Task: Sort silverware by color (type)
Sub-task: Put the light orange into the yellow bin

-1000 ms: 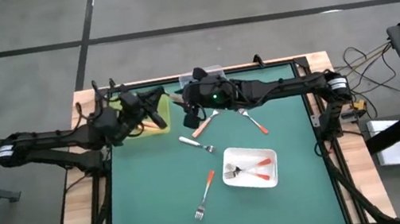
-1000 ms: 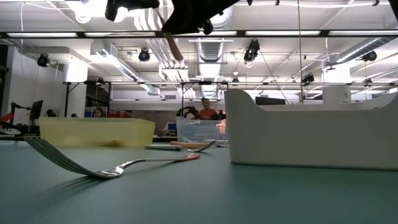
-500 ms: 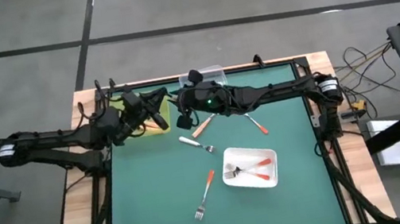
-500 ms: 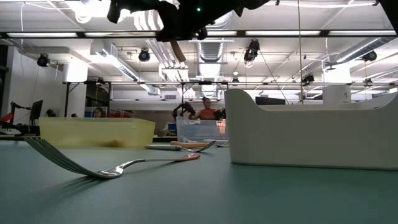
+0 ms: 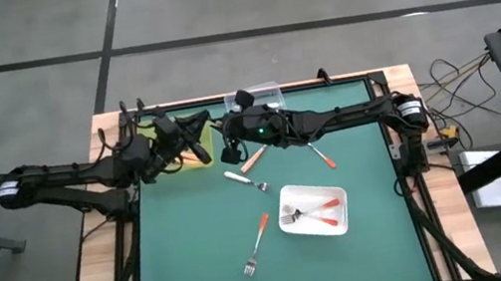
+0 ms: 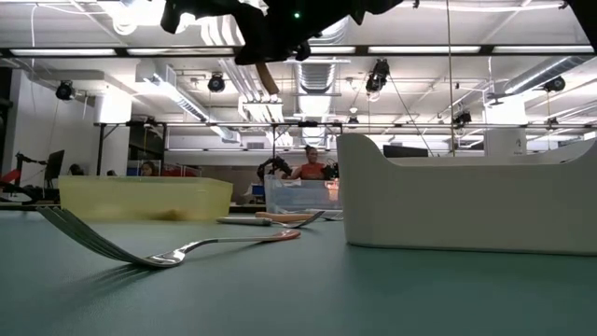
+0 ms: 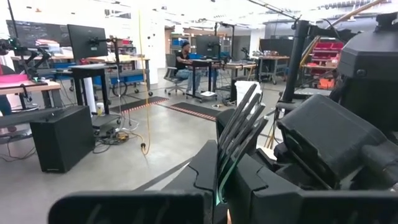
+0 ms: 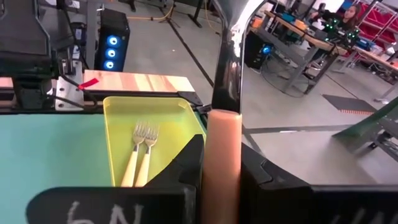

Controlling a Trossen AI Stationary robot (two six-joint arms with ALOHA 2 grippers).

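R arm has only shifted slightly since the earlier frame, still beside the L arm above the yellow tray [image 8: 149, 99]; L arm hasn't budged. Right gripper [image 5: 230, 150] jaws have narrowed and now sit tight on both sides of the handle of the tan fork [image 8: 222, 162], looks like a pinch. Left gripper [image 5: 189, 148] is clamped on the same fork, tines [image 7: 239, 134] poking out past its fingers.

Fork is in the air over the tray's inner edge, held from both ends. Its long axis runs straight out along the R jaws, handle in, metal neck beyond. Prob a handover: L needs to let go before R pulls away, else they fight over it.

Two tan forks [image 8: 140, 152] already in the yellow tray. On the mat there's still a white-handled fork [image 5: 245, 179], red-orange ones [image 5: 258, 235] [image 5: 318, 153]; more red in the white tray [image 5: 310, 187]
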